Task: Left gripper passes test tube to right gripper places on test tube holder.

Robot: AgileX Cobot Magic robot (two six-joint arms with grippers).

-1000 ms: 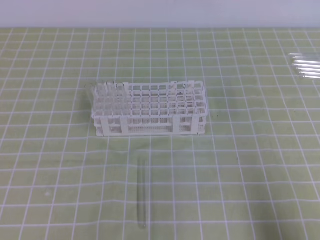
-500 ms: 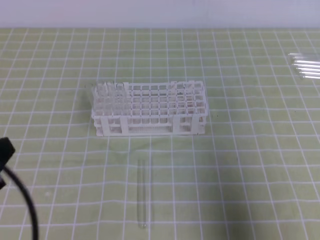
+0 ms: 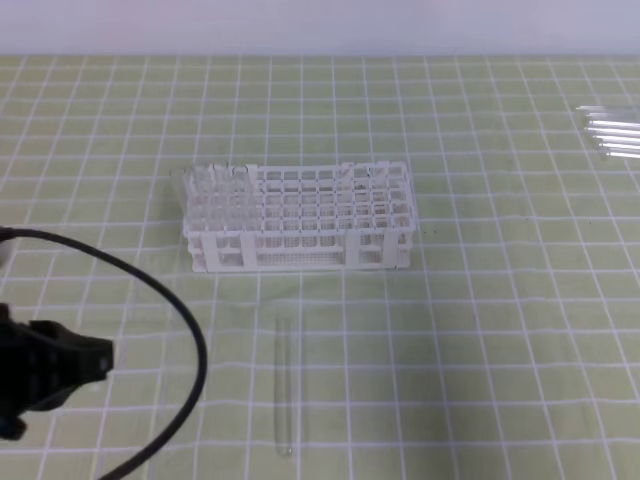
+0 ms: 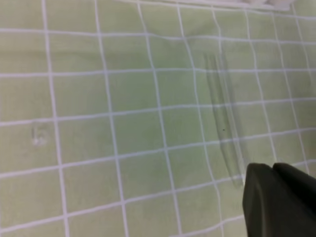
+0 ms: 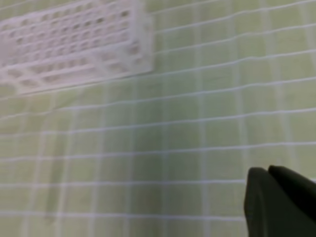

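Note:
The test tube (image 3: 284,385) lies flat on the green gridded mat, in front of the white test tube holder (image 3: 298,215). My left gripper (image 3: 100,360) comes in at the lower left, well to the left of the tube and apart from it. In the left wrist view the test tube (image 4: 224,118) lies just beyond the left gripper (image 4: 270,168), whose dark fingers meet with nothing between them. The right gripper (image 5: 266,170) shows only in its wrist view, fingers together and empty. There the test tube holder (image 5: 74,44) sits blurred at the upper left.
Several spare glass tubes (image 3: 612,135) lie at the mat's far right edge. A few clear tubes (image 3: 212,185) stand in the holder's left end. The left arm's black cable (image 3: 190,330) arcs over the mat at the lower left.
The left arm has come into the exterior view from the lower left and moved right toward the tube, its cable trailing. The tube and holder have not moved.

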